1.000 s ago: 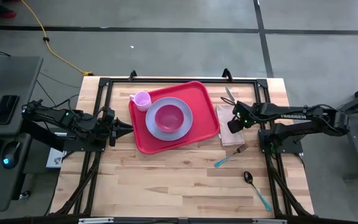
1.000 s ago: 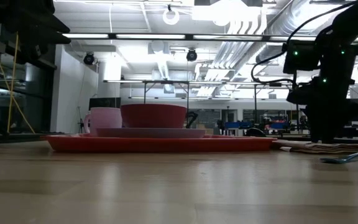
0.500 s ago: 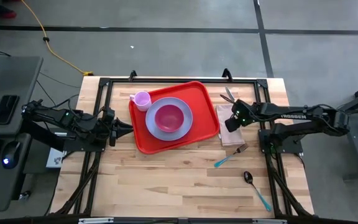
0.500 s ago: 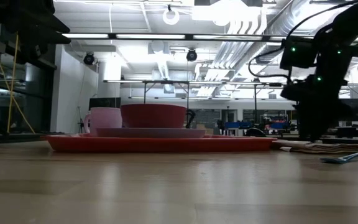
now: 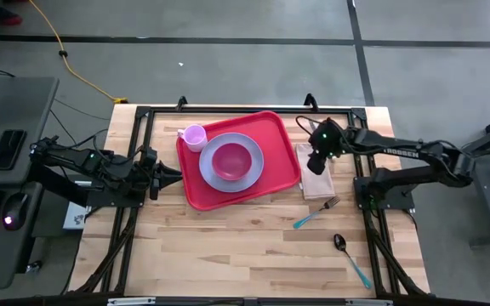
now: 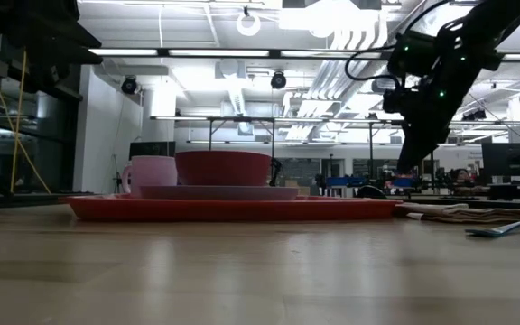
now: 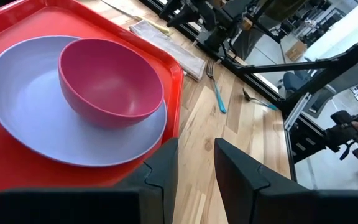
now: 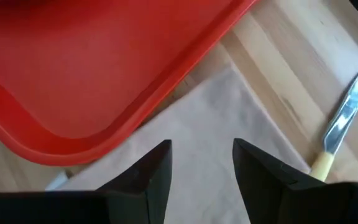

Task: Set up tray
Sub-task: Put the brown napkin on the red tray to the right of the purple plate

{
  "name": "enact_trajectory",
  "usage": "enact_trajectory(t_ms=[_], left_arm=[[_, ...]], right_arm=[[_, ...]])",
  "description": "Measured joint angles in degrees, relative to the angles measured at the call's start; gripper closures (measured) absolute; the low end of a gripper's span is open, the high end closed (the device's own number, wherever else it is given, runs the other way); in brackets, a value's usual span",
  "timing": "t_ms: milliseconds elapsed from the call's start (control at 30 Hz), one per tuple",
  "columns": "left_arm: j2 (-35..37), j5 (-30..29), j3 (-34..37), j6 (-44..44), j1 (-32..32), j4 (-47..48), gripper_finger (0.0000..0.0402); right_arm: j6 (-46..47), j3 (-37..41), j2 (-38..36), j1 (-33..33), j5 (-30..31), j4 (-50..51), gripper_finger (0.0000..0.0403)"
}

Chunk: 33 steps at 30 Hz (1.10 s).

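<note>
Above beige cloth napkin (image 5: 316, 181), right pincer (image 5: 312, 163) hangs fingers part open, empty, arm reaching in from worktop's right edge; left pincer (image 5: 175, 177) sits low beside tray's left edge, fingers part open, gripping nothing; glossy red plastic tray (image 5: 282, 146) mid-worktop (image 5: 228, 246), rounded corners; carries lavender plate (image 5: 249, 177) with magenta bowl (image 5: 230, 159), pink cup (image 5: 195, 136) at corner.
</note>
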<state>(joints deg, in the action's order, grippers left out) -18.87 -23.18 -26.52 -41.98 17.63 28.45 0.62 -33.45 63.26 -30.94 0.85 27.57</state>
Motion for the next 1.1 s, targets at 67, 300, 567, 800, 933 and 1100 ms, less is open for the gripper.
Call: enact_trajectory(t_ms=[67,300,567,800,933,1100], left_arm=[[0.0,0.02,0.0,-0.35,0.0,0.0,0.0268],[0.01,0.04,0.0,-0.39,0.0,0.01,0.0268],[0.01,0.04,0.0,-0.35,0.0,0.04,0.0268],[0.02,0.04,0.0,-0.33,0.0,0.06,0.0268],[0.02,0.04,0.0,-0.32,0.0,0.06,0.0268],[0.02,0.04,0.0,-0.32,0.0,0.24,0.0268]], right_arm=[[-2.98,-0.89,1.34,-1.7,-1.08,0.26,0.0253],[-11.53,-7.05,8.21,-4.32,-5.73,2.4,0.0253],[-18.95,-18.41,20.08,-4.35,-4.25,11.49,0.0253],[-24.92,-25.75,30.28,-4.64,-2.44,17.58,0.0253],[-27.68,-28.24,33.96,-6.08,-2.29,19.28,0.0253],[-30.82,-29.25,35.44,-8.93,-0.1,19.45,0.0253]])
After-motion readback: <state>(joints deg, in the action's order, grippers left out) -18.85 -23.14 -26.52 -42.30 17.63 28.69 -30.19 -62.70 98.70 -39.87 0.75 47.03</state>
